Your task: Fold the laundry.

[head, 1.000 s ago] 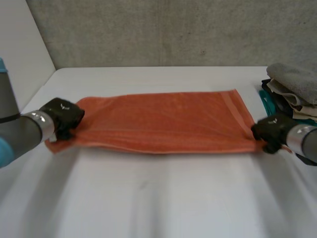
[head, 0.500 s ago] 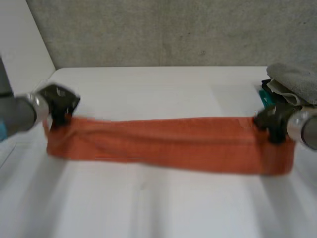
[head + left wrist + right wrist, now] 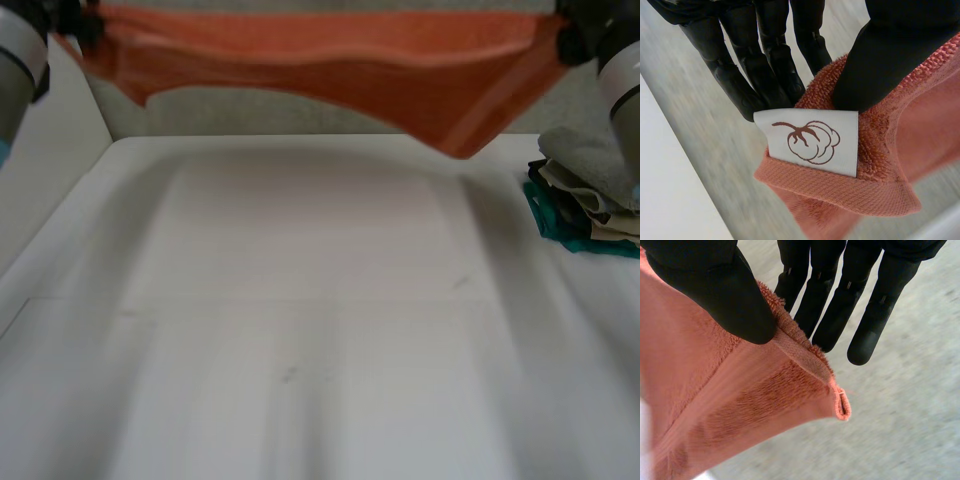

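1. Our left robot hand (image 3: 890, 65) grasps one end corner of the orange towel (image 3: 330, 55), pinching it between thumb and fingers (image 3: 772, 65). A white label (image 3: 810, 140) printed with a cotton flower sits just below the thumb.
2. Our right robot hand (image 3: 715, 290) grasps the opposite end corner the same way, thumb on one face and fingers (image 3: 840, 295) behind. A small loop (image 3: 842, 405) at the hem lies near them.
3. The towel hangs in the air, well above the tabletop (image 3: 300, 330). Its long axis runs side to side from one robot hand to the other.
4. Its upper edge is stretched nearly straight, while its lower edge sags and dips lowest towards our right.
5. Beneath the towel we see a broad bare stretch of white tabletop, from the middle across to the left edge.
6. At the tabletop's right edge sits a pile of clothes (image 3: 590, 190), grey on top and teal beneath, apart from the towel.
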